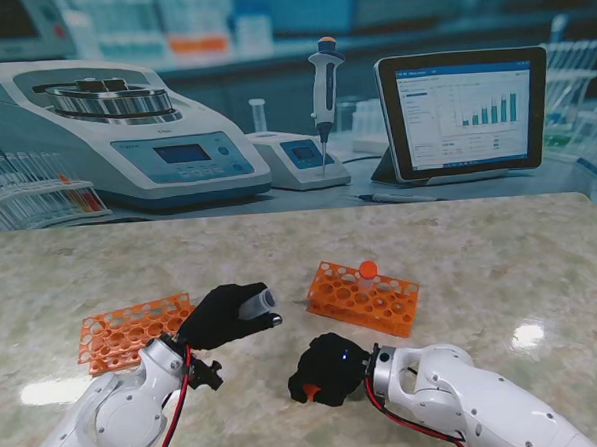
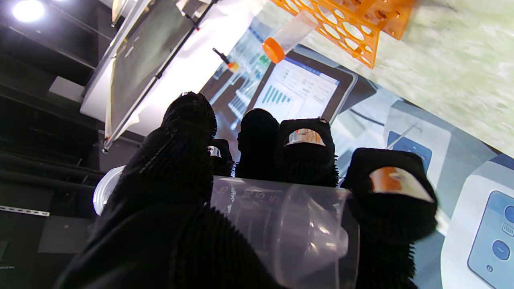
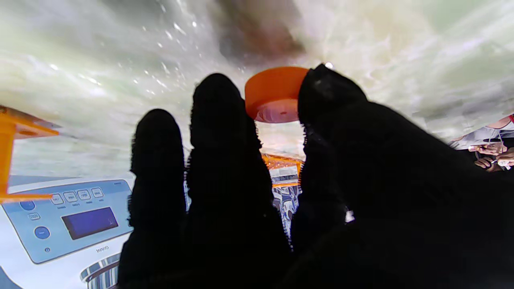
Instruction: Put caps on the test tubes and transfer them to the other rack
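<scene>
The left hand (image 1: 221,316) grasps a clear, uncapped plastic test tube (image 1: 257,303) lying roughly level above the marble table (image 1: 501,263), between the two orange racks. The right hand (image 1: 329,370), low over the table, pinches a round orange screw cap (image 3: 275,94). Recommended: square the cap to the tube's open mouth before turning, holding the tube steady.

Left hand (image 1: 223,316) at 7 o'clock, raised, fingers (image 2: 305,152) wrapped round clear tube (image 1: 257,303). Right hand (image 1: 331,370) at 6 o'clock, held level, pinching orange cap (image 3: 275,94).

Orange racks (image 1: 364,298) and orange cap (image 3: 274,94), black-gloved fingers (image 3: 221,120), clear tube (image 2: 289,228), green-veined cream marble table (image 1: 480,254).
</scene>
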`<state>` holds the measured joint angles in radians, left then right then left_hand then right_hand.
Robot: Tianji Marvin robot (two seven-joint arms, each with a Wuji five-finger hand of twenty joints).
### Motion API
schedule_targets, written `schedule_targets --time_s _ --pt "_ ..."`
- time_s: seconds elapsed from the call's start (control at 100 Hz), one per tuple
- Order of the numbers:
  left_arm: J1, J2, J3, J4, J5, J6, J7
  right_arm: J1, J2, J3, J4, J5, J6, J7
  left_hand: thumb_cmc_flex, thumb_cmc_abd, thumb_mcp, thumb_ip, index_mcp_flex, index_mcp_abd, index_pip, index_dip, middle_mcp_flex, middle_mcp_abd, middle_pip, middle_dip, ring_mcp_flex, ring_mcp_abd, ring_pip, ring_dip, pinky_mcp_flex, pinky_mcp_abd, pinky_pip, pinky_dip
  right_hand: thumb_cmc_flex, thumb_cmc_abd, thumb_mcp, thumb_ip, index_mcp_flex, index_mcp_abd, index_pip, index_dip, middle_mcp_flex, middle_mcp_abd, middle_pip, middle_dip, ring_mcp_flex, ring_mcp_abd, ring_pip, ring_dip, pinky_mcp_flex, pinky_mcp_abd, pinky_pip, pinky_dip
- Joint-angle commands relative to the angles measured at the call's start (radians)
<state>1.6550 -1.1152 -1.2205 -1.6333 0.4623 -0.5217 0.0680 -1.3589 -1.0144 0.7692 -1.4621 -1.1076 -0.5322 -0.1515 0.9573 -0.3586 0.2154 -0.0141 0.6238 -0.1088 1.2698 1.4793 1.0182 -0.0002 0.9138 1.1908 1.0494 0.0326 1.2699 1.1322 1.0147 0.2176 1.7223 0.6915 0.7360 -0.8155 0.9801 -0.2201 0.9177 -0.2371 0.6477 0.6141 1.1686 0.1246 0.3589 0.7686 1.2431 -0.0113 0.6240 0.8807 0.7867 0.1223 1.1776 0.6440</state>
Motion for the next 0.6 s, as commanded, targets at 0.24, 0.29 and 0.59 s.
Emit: schedule_targets --time_s 0.24,0.29,0.59 --pt "0.002 -0.001 0.000 -0.002 0.002 0.001 -0.001 0.022 0.006 -0.035 0.031 -0.015 0.025 0.018 0.034 0.042 -0.012 -0.007 0.010 -0.063 0.083 0.063 -0.010 -0.040 0.006 -0.003 0.005 -0.018 0.016 -0.007 0.047 -0.050 0.153 -0.025 0.118 0.076 0.101 0.043 -0.084 0.038 -0.063 -0.045 -0.006 -0.151 -0.008 -0.045 -0.056 -0.010 0.018 0.008 -0.096 0.014 0.059 0.040" --pt "0.002 0.000 0.000 -0.003 0.002 0.001 -0.002 0.019 0.008 -0.032 0.028 -0.019 0.025 0.024 0.034 0.041 -0.011 -0.007 0.010 -0.063 0.083 0.063 -0.010 -0.040 0.006 -0.003 0.005 -0.018 0.016 -0.007 0.047 -0.050 0.153 -0.025 0.101 0.072 0.080 0.037 -0.111 0.038 -0.077 -0.059 -0.017 -0.152 -0.020 -0.050 -0.064 -0.009 0.015 0.011 -0.109 0.015 0.061 0.043" --pt "0.002 0.000 0.000 -0.004 0.003 0.002 -0.002 -0.003 0.016 -0.002 -0.001 -0.060 0.018 0.026 0.034 0.041 -0.011 -0.006 0.010 -0.063 0.083 0.063 -0.010 -0.040 0.006 -0.003 0.004 -0.017 0.015 -0.007 0.046 -0.049 0.153 -0.025 0.012 0.076 -0.039 0.019 -0.201 0.035 -0.165 -0.102 -0.035 -0.157 -0.038 -0.048 -0.083 -0.020 -0.013 0.011 -0.146 0.016 0.067 0.053"
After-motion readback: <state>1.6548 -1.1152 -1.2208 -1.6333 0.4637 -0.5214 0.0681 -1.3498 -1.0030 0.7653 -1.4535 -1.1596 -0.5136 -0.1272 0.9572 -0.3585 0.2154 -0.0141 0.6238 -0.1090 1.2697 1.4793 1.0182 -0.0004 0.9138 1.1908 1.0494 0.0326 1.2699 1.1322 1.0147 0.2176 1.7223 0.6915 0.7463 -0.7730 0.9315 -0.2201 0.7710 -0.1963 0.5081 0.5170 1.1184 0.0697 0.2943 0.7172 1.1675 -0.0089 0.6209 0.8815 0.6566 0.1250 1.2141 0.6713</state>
